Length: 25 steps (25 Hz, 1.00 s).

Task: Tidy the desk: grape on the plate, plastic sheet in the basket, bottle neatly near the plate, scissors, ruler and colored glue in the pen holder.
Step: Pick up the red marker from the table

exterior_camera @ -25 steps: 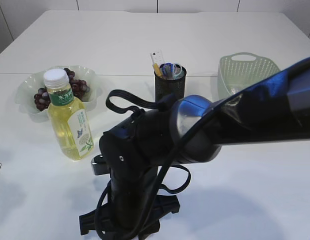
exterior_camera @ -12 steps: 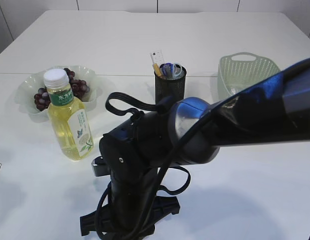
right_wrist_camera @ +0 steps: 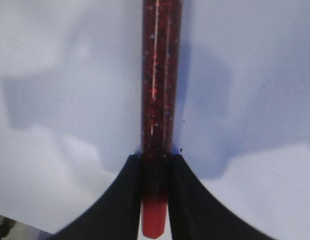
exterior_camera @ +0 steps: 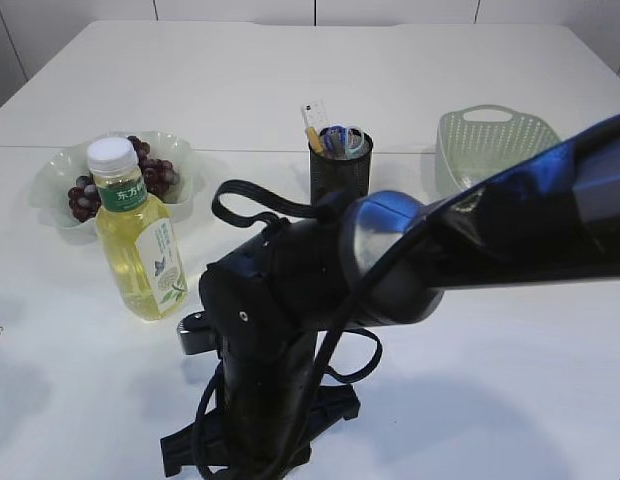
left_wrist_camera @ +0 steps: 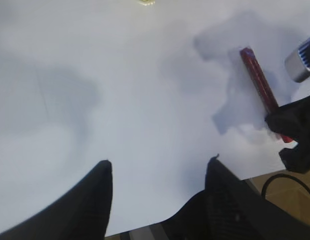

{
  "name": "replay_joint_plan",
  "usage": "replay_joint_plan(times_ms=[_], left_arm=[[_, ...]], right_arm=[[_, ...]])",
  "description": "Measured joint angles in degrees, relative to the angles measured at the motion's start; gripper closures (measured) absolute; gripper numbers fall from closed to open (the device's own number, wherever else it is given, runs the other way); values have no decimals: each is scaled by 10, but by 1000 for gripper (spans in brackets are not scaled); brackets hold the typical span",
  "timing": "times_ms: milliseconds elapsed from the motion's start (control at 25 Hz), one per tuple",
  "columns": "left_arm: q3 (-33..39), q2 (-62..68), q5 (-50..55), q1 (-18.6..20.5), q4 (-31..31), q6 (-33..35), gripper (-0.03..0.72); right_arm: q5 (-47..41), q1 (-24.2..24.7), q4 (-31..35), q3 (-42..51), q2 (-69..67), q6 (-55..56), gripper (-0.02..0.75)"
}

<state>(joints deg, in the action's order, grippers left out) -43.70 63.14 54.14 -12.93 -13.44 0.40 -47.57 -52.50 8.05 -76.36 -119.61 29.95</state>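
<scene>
My right gripper (right_wrist_camera: 155, 165) is shut on a red glitter glue tube (right_wrist_camera: 160, 75), low over the white table near its front edge. The tube also shows in the left wrist view (left_wrist_camera: 257, 82). In the exterior view the right arm (exterior_camera: 255, 445) hides the tube. My left gripper (left_wrist_camera: 157, 167) is open and empty over bare table to the left. The yellow bottle (exterior_camera: 140, 250) stands upright beside the plate (exterior_camera: 50, 185), which holds grapes (exterior_camera: 155, 178). The black pen holder (exterior_camera: 340, 175) holds scissors (exterior_camera: 342, 140) and a ruler (exterior_camera: 315, 112). The plastic sheet is not in view.
A pale green basket (exterior_camera: 490, 145) stands at the back right. The table's front edge (left_wrist_camera: 255, 172) is close to both grippers. The right arm's bulk and cables fill the middle foreground.
The right gripper has closed on the glue tube. Nothing else has moved.
</scene>
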Motion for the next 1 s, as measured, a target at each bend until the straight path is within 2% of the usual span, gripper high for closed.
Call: replay_joint_plan(times_ms=[400, 680, 1000], left_arm=[[0, 0, -14, 0, 0, 0, 256], [0, 0, -14, 0, 0, 0, 256], [0, 0, -14, 0, -1, 0, 256]], right_arm=[[-71, 29, 30, 0, 76, -160, 603], [-132, 109, 70, 0, 145, -272, 603], [-181, 203, 167, 0, 238, -477, 603]])
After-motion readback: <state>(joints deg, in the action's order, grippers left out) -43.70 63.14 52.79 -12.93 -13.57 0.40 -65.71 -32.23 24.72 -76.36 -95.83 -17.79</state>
